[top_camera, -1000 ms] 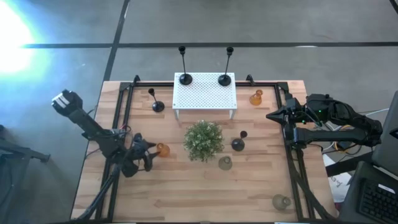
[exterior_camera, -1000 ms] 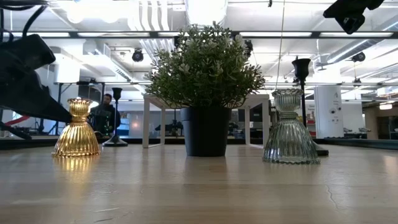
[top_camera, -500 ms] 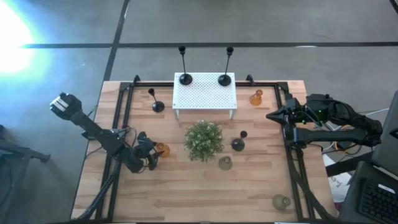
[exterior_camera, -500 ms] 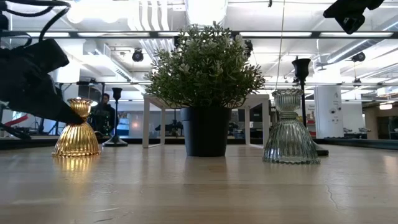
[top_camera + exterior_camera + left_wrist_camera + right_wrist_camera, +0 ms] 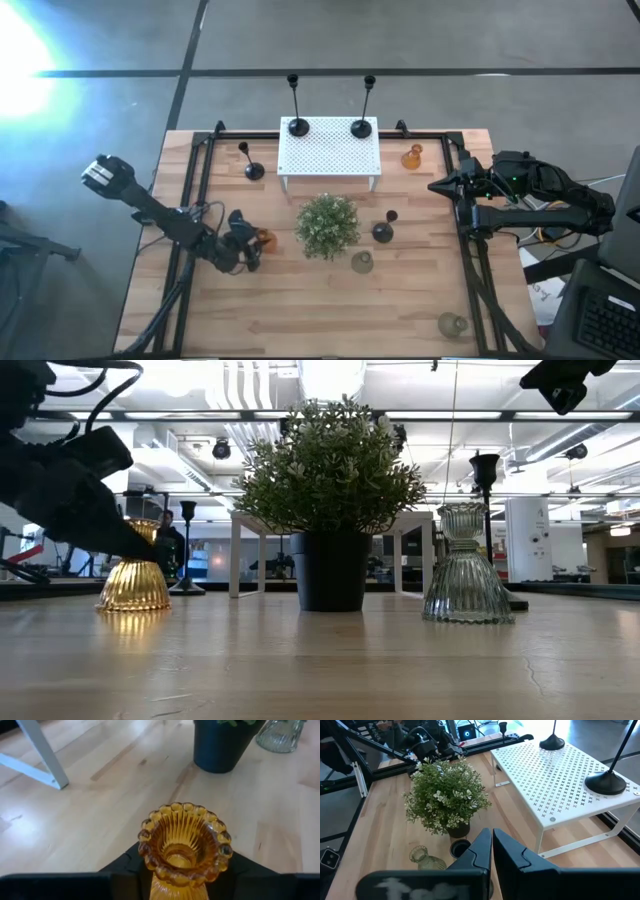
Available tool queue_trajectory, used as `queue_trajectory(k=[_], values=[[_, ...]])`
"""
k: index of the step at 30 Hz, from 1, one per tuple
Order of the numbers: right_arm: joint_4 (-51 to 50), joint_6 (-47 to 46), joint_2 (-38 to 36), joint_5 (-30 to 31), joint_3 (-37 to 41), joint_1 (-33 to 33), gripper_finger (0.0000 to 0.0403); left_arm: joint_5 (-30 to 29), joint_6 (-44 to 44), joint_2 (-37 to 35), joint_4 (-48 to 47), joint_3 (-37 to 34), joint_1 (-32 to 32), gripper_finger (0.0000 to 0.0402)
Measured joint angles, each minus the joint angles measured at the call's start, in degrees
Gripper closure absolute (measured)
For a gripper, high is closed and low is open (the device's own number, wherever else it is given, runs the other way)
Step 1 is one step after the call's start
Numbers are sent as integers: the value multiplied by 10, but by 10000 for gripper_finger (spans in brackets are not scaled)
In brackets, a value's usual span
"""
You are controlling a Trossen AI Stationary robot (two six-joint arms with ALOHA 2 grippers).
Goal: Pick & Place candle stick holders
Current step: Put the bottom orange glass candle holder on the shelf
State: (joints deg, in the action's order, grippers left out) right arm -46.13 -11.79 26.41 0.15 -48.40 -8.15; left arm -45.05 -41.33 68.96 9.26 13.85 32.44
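Note:
An amber ribbed candle stick holder (image 5: 263, 239) stands on its base left of the plant; it also shows in the low view (image 5: 133, 582) and the left wrist view (image 5: 184, 840). My left gripper (image 5: 248, 245) is low at its neck, shut on it. My right gripper (image 5: 435, 185) is shut and empty, raised at the table's right side. Two tall black stems (image 5: 297, 125) (image 5: 362, 127) stand on the white perforated stand (image 5: 330, 152). Other holders stand on the table: black ones (image 5: 253, 170) (image 5: 383, 232), an amber one (image 5: 412, 156) and clear ones (image 5: 362, 262) (image 5: 452, 324). My left gripper has the amber holder's narrow neck (image 5: 176, 887) between its two fingers (image 5: 125, 867), just under the beaded rim. The rim hides where the fingers meet the neck. The fingers come slanting down from the table's left. The holder stands upright with its base on the table (image 5: 133, 600).
The bushy green plant (image 5: 327, 224) in its dark pot stands just right of the amber holder. The white stand is behind it. Black rails (image 5: 195, 190) run along the table's left and right sides. Bare wood lies toward the near edge (image 5: 320, 320).
My left gripper has gone toward the table's right, up to the amber holder, and its fingers now stand about the neck. The holder has slid a little toward the table's right and stays upright on its base.

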Motion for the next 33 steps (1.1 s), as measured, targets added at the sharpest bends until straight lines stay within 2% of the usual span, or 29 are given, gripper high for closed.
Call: queue_trajectory(k=[9,13,15,23,27,33], values=[[0,0,0,0,0,0,390,11,9,-3,29,8,-9,272],[0,0,0,0,0,0,390,11,34,-26,17,51,-30,272],[0,0,0,0,0,0,390,10,59,-42,-20,88,-49,272],[0,0,0,0,0,0,390,2,156,-81,-261,290,-178,272],[0,0,0,0,0,0,390,30,244,-77,-277,365,-264,272],[0,0,0,0,0,0,390,150,310,-47,-273,423,-424,272]])
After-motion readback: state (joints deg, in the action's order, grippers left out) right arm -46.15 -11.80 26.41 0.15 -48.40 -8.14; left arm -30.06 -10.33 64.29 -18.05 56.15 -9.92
